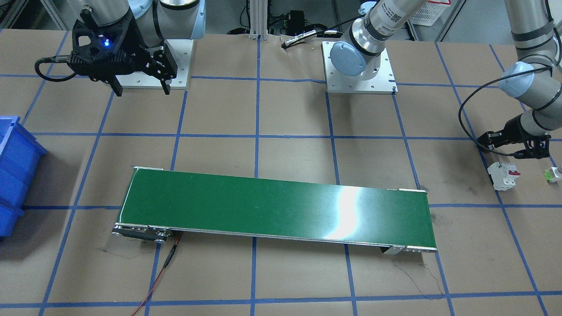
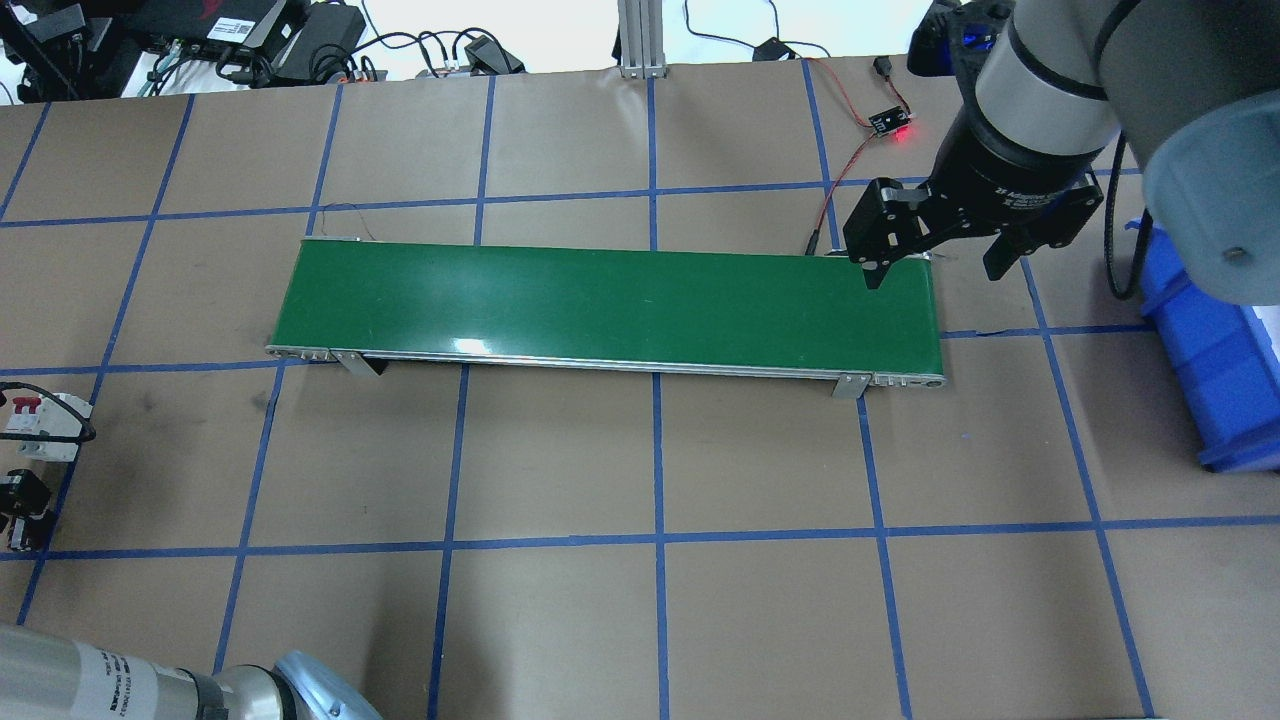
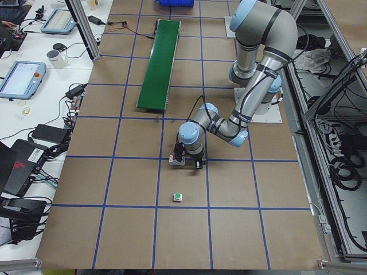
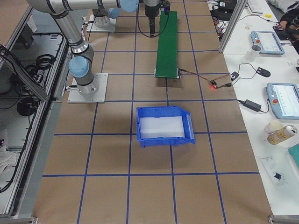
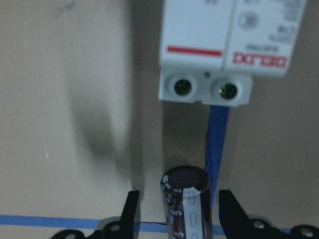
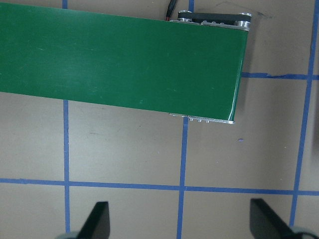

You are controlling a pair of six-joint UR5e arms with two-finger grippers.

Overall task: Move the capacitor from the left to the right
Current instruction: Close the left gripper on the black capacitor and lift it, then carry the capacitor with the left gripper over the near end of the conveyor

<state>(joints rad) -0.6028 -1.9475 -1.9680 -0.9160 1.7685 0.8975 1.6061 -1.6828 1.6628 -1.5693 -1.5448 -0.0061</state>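
At the left edge of the front view, a blue bin (image 1: 15, 175) sits on the worktop (image 1: 285, 109). At the upper left, the right gripper (image 1: 141, 90) hangs in the air. Its two fingers are spread wide and there is nothing in them.

A long green conveyor belt (image 1: 276, 206) lies across the middle, and nothing is on it.

Far over on the right, the left gripper (image 1: 535, 149) is down low by the worktop. Just below it in the picture is the white breaker with red switches (image 1: 504, 174). A tiny green-and-white part (image 1: 552, 174) lies at the right edge.

In the left wrist view, the capacitor (image 5: 183, 206) stands at the bottom middle, between the two fingers (image 5: 130, 211). This gripper is partly open. There is a small gap on each side of the capacitor, so it is not squeezing it.

The breaker fills the top right of that view, near the capacitor but not touching it. A blue tape line (image 5: 216, 134) runs down from the breaker, past the capacitor's right side.
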